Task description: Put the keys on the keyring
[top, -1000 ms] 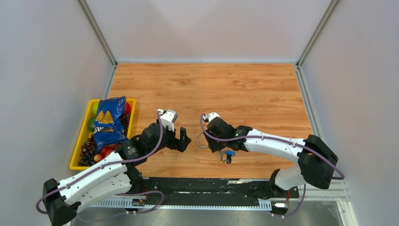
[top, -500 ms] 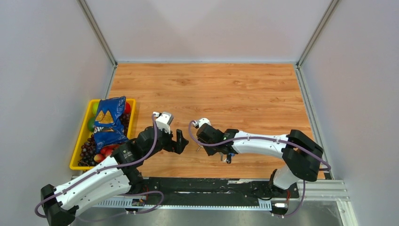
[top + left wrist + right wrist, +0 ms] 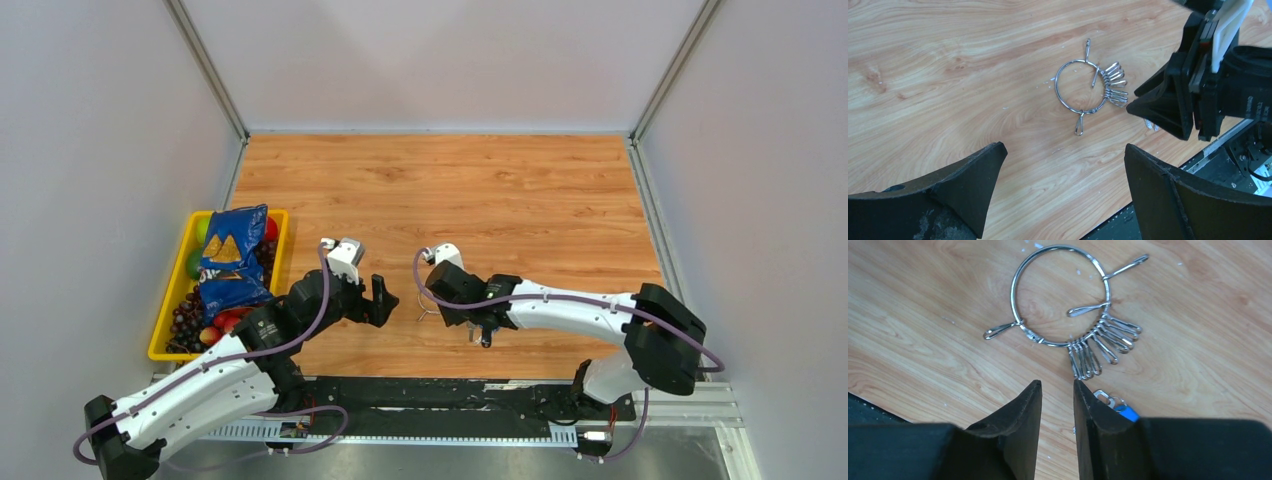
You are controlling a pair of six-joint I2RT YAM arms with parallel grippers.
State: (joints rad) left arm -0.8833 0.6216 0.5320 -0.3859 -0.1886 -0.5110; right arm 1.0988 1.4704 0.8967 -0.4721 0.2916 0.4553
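Orange-brown wood-grain laminate counter (image 3: 500, 190), matte, a few white specks near the action. Yellow rectangular plastic tray (image 3: 167, 300) sits at its left edge, holding a crinkly blue foil snack bag (image 3: 232, 255) over dark grapes and round fruit. It's right beside the left arm.

Left hand (image 3: 385, 298): black wedge-shaped fingers spread wide, released, nothing in it. Right hand (image 3: 460, 320): same black wedges, tilted down at the counter. Its jaws are drawn to a narrow slit with bare wood showing through, so it's grasping nothing.

Thin round silver wire keyring (image 3: 428, 312) lies flat on the counter between the two hands, nearer the right one. The top view gives it only as a faint loop.
- Left wrist view: the keyring (image 3: 1056, 86) is ahead of the left hand (image 3: 1064, 150), roughly centred between its fingers and clear of both. The right hand's fingertip (image 3: 1143, 106) sits just beside the ring's right side.
- Right wrist view: the keyring (image 3: 1012, 292) is just ahead of the right hand (image 3: 1055, 387), not touching.

A bunch of small glossy silver teardrop clips (image 3: 1103, 342) fans off the ring's near-right arc. Three more sit singly around it.

Blue plastic-headed key (image 3: 1128, 414), with a small silver loop, peeks out beside the right finger. It's off the ring, on the counter. The top view shows the keys (image 3: 486, 332) as a blue-and-dark blob under the right hand. The black-headed one is probably in there too, but it's too small to confirm.
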